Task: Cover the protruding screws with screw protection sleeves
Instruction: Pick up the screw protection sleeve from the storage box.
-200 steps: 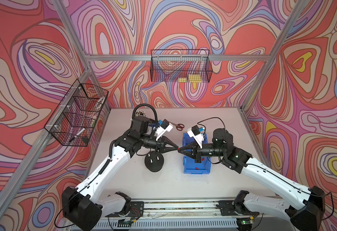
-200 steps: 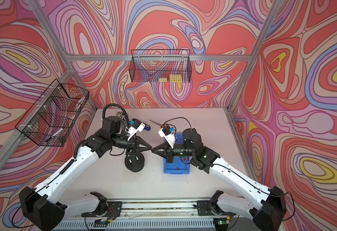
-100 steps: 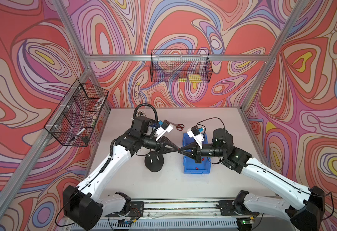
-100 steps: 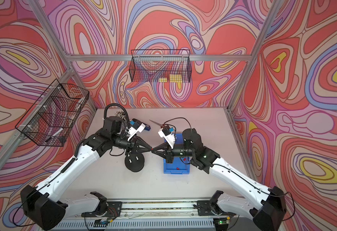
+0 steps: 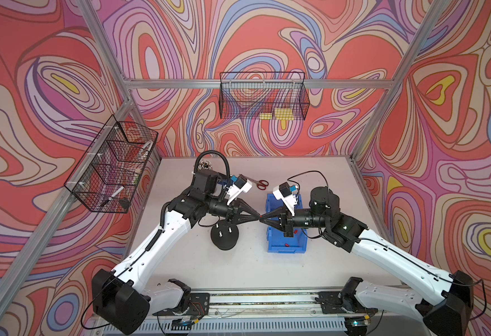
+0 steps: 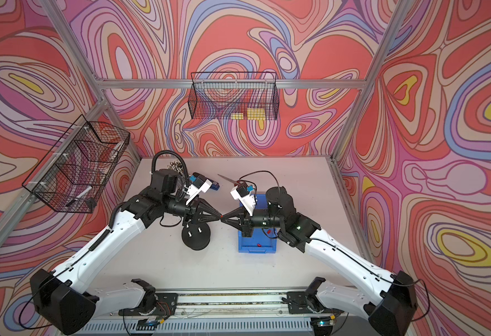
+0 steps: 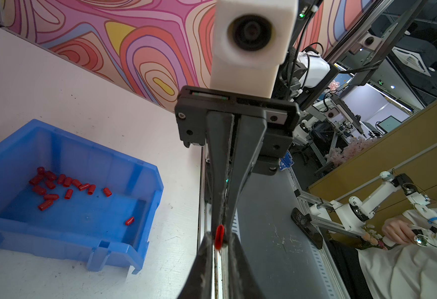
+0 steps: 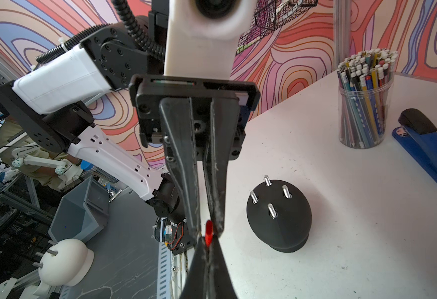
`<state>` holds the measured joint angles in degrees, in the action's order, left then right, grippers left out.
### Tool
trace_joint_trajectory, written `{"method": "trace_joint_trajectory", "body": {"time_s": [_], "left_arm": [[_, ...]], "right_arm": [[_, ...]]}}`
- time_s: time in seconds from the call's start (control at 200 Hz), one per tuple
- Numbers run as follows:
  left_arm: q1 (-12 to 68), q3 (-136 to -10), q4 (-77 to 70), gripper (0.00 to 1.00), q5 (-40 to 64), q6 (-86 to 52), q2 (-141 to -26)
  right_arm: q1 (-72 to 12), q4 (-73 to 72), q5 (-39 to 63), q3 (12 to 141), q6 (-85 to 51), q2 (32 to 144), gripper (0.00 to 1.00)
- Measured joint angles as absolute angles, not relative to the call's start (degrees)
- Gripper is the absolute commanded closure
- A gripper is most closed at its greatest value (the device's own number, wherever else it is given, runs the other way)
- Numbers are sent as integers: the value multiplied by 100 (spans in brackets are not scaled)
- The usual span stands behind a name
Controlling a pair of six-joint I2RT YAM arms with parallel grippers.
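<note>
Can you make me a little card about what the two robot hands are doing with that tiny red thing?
Held thing: small red plastic sleeve
Right gripper: shut, pinching the sleeve at its tips
Left gripper: jaws slightly apart around the sleeve's other end
Black round base: four silvery metal screws, all bare
Blue plastic bin: more loose red sleeves inside
</note>
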<state>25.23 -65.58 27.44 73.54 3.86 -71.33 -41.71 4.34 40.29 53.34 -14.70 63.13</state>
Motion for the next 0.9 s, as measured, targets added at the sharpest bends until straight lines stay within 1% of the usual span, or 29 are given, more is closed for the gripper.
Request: {"method": "trace_joint_trajectory", "body": {"time_s": [0.25, 0.401, 0.436, 0.476, 0.526, 0.576, 0.671, 0.706, 0.801, 0.901], "left_arm": [[2512, -6558, 2742, 100, 7328, 384, -7133], [2512, -6552, 2670, 100, 7308, 305, -7126], [2512, -6521, 2578, 100, 7288, 239, -7105], [2512, -6471, 2464, 100, 7260, 152, -7067], [2510, -6383, 2294, 100, 7212, 43, -7004], [2512, -6298, 2104, 100, 7192, -86, -6938], [2517, -6171, 1741, 100, 7177, -320, -6831], [2512, -6132, 1599, 100, 7170, -412, -6794], [2477, -6029, 1122, 100, 7129, -746, -6707], [2322, -5791, 242, 100, 7043, -1387, -6565]], "right_arm": [[-4171, 427, 4051, 5334, -1474, 6313, 100], [-4171, 414, 4040, 5334, -1516, 6313, 100], [-4169, 401, 4029, 5334, -1533, 6313, 96], [-4171, 388, 4012, 5334, -1551, 6313, 88], [-4171, 368, 4001, 5334, -1555, 6313, 81], [-4171, 368, 3975, 5334, -1619, 6316, 72], [-4171, 338, 3916, 5336, -1632, 6322, 64], [-4171, 331, 3894, 5336, -1634, 6322, 62], [-4171, 316, 3859, 5339, -1619, 6322, 60], [-4171, 294, 3822, 5360, -1619, 6322, 59]]}}
